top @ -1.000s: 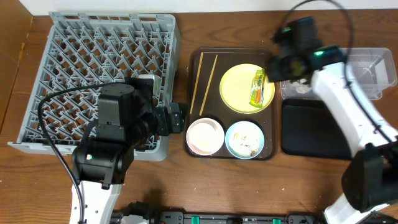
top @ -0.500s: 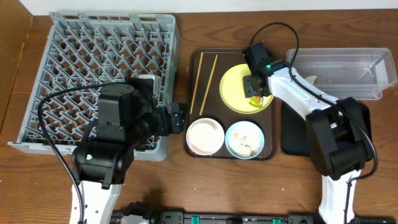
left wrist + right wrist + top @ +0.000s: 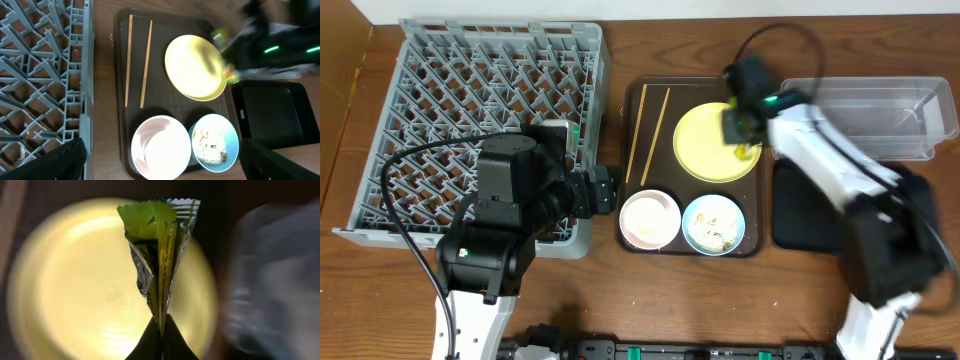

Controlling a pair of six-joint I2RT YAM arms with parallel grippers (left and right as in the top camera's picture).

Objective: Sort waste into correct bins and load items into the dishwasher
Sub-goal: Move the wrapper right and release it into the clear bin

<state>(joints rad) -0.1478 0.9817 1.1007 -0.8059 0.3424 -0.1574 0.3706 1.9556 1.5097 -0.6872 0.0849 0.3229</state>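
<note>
Near row on the serving tray (image 3: 663, 170): 1 pink bowl (image 3: 650, 218) and 1 blue bowl (image 3: 714, 223) holding rice scraps (image 3: 718, 232). Behind them lie 1 yellow plate (image 3: 705, 145) and 2 chopsticks (image 3: 650, 135) side by side. Left gripper (image 3: 160, 167) has its jaws spread wide with nothing between them. Right gripper (image 3: 161, 330) has its jaws clamped on the 1 snack wrapper (image 3: 159, 245), held over the plate's right edge. Beyond are 1 black tray (image 3: 810, 215), 1 clear tub (image 3: 880, 115) and 1 dish rack (image 3: 470, 90).

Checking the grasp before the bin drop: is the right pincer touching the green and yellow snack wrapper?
Touching. The right wrist view shows the right pincer closed on the lower end of the crinkled green and yellow snack wrapper, its dark fingertips meeting on the foil.
</note>
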